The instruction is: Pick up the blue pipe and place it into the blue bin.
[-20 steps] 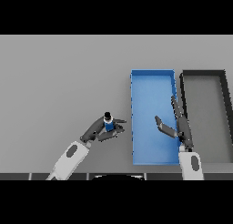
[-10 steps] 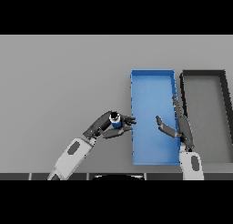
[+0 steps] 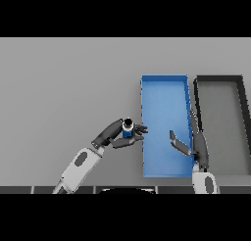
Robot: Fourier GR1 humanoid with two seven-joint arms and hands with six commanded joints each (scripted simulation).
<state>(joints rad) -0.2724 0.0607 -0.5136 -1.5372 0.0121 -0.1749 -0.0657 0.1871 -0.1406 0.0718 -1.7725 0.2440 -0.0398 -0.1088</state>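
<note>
1. Blue pipe (image 3: 128, 132) is in the left hand (image 3: 121, 135), fingers curled round it, held upright just beside the blue bin (image 3: 164, 81), by its left wall.
2. So the pick looks done; getting it over the wall and letting go is what's left.
3. Right hand (image 3: 190, 144) sits over the bin's right edge, fingers straight, holding nothing.
4. Dark bin (image 3: 219, 80) sits right next door, don't mix them up.

There is no text, label, brand, number or sign that can be read on anything in the head view.
</note>
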